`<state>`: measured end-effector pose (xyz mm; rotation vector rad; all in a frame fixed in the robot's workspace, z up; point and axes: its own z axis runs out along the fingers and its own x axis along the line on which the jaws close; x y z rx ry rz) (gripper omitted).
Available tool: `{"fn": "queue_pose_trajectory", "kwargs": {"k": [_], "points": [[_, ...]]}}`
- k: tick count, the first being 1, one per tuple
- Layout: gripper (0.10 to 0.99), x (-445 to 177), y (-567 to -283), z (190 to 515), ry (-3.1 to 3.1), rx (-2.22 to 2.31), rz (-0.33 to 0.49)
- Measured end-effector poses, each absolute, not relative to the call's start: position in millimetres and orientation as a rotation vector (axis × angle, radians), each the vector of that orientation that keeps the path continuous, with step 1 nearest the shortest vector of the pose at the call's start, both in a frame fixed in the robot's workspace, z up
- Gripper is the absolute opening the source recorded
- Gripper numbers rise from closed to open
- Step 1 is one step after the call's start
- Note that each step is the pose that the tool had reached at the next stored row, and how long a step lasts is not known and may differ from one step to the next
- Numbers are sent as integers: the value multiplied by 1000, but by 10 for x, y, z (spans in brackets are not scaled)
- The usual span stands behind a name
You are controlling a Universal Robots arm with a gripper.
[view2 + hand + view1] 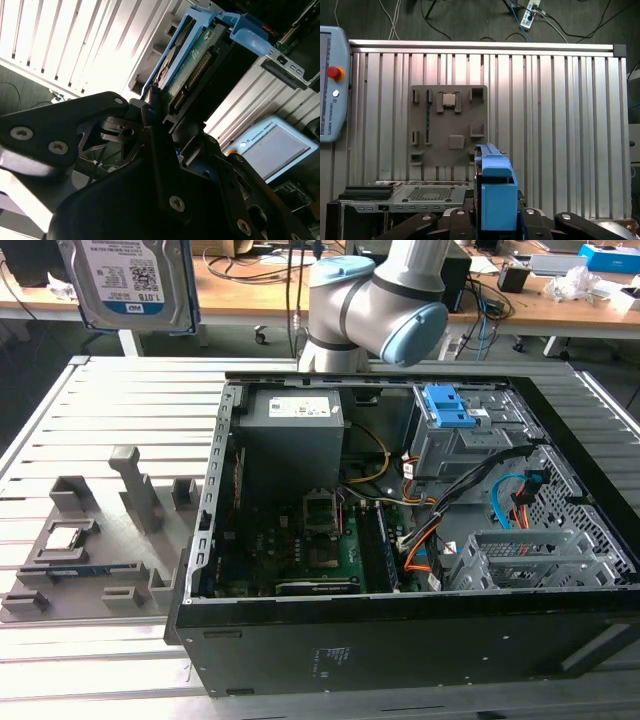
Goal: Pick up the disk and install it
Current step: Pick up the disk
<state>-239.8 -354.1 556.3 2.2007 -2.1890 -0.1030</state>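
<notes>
Gripper [151, 107] clamps the disk [130, 280], which hangs in open air at the exterior view's far left, well clear of the case [400, 640]. Its long axis is upright, label facing that camera.

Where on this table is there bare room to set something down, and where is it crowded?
Bare slats of the table run between the grey fixture and the far edge, and along the near edge before that fixture. The first wrist view shows a wide bare stretch beside the fixture. Crowded: the open computer case, full of cables and boards.
</notes>
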Motion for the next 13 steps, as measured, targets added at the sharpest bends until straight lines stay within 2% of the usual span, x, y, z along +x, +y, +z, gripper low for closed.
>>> {"fn": "queue_pose_trajectory", "kwargs": {"k": [13], "points": [[365,-1859,-3541,5562,-2189,2201,-103]]}}
